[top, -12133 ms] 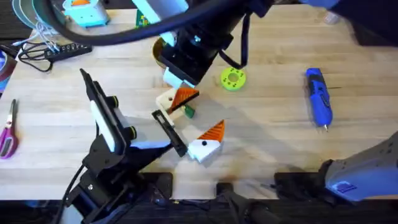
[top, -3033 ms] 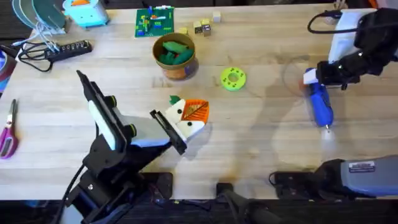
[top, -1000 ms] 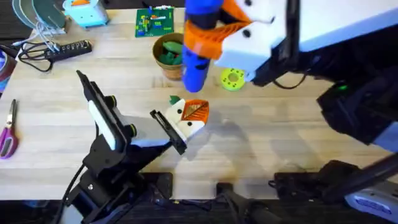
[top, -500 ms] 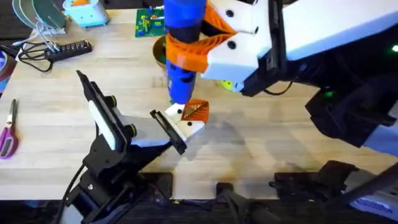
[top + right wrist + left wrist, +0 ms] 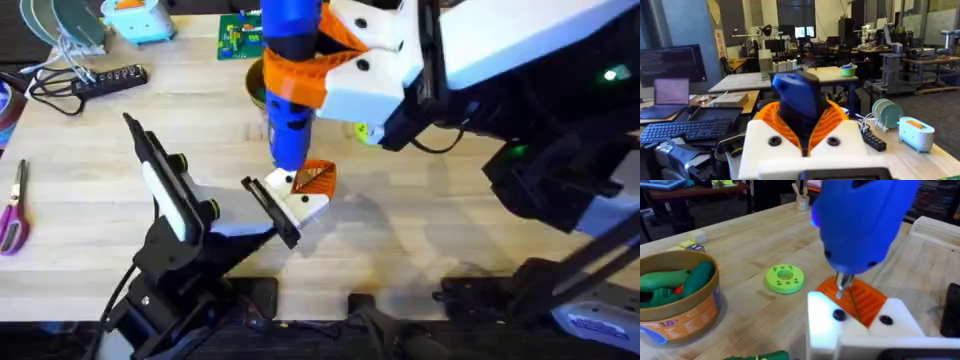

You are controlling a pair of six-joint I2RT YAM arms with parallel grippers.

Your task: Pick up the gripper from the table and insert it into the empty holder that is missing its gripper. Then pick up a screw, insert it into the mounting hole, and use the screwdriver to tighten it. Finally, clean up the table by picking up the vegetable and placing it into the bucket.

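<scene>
Going left to right across the table: purple scissors [image 5: 12, 212] and a black power strip [image 5: 92, 79] are sitting at the far left edge, well clear of the action. Next comes the left arm, lying low, with its gripper [image 5: 268, 210] reaching in. I honestly can't tell whether its fingers are apart or closed.

The left gripper's two white fingers are sitting mid-table with their orange pads [image 5: 316, 177] already in place. The right gripper [image 5: 300, 75] is clamping the blue screwdriver [image 5: 291, 100] upright between its orange pads, and in the left wrist view the metal tip [image 5: 840, 291] is hanging just over the left gripper's fingers, close to a dark screw head [image 5: 838, 314].

What could go wrong, my guess: the tip looks a bit off from that screw head, so coming straight down could mean it skates onto the ridged pads or shoves the fingers sideways, since I can't see how firmly the fingers are being held.

Just behind is the orange tub [image 5: 675, 307] with bigger green toy veggies in it, the little dark-green vegetable [image 5: 762, 355] lying on the table near the left gripper, and the lime ring [image 5: 785, 278] beside them. So behind the left gripper it's crowded. The right half of the table looks like open wood, so that's the roomy way out.
</scene>
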